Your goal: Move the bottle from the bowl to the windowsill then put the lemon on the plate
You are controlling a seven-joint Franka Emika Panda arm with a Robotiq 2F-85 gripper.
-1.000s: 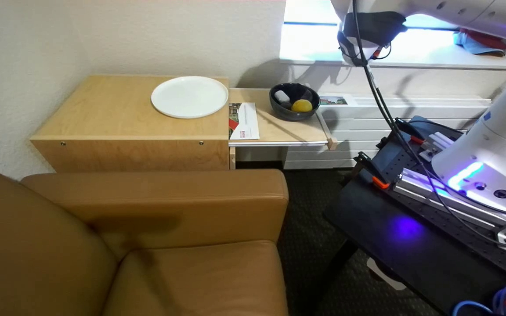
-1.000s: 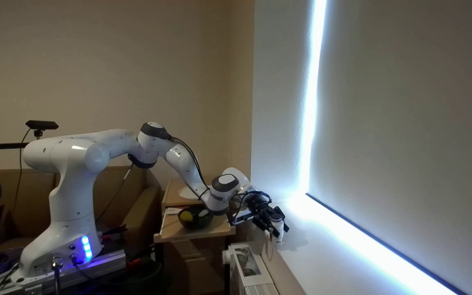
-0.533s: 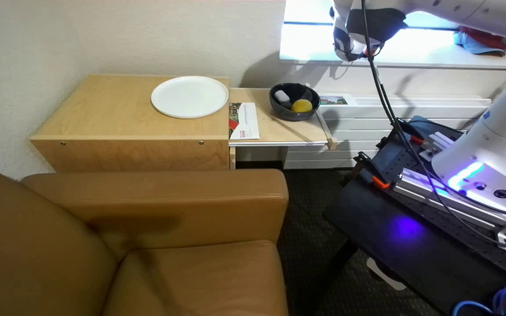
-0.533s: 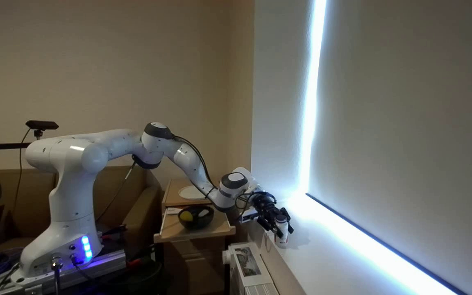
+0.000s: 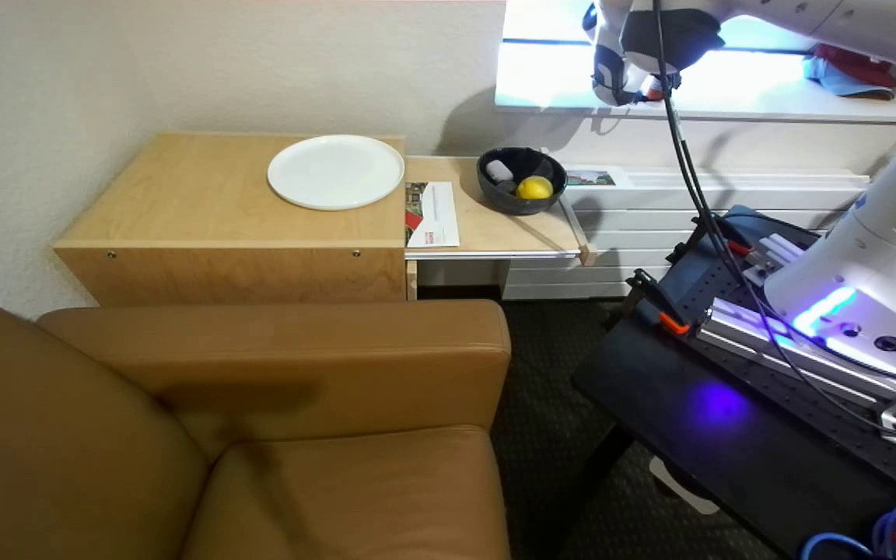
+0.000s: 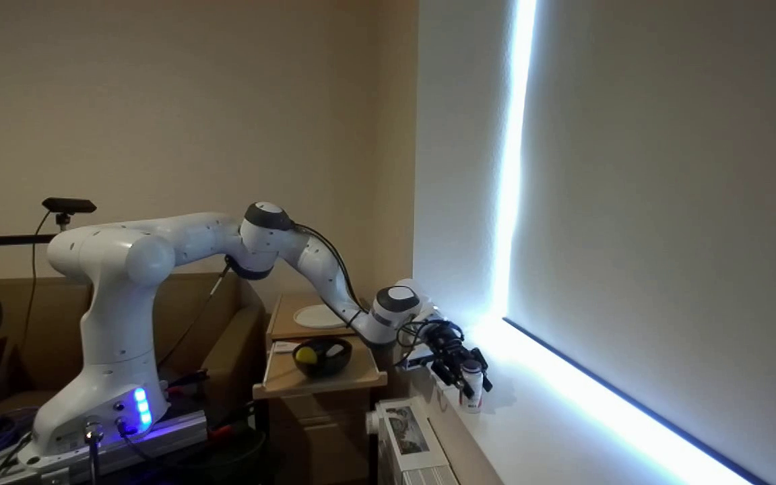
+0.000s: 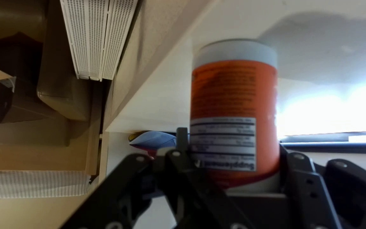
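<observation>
Near the front edge of the windowsill [image 6: 543, 431], the tool [image 7: 233, 149] pinches the bottle [image 7: 233, 95], with open room beside it.

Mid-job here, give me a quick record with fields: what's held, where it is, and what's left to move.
Held: white-and-orange cylindrical bottle, roughly upright
Grip: black fingers against both sides of it
Position: on or just above the flat white windowsill
Base contact: cannot tell whether it touches
Next object: yellow lemon, inside the round black bowl
Destination: round white plate on the light wooden cabinet, no lemon on it yet
Likely remaining: release the bottle, then lemon to plate
</observation>
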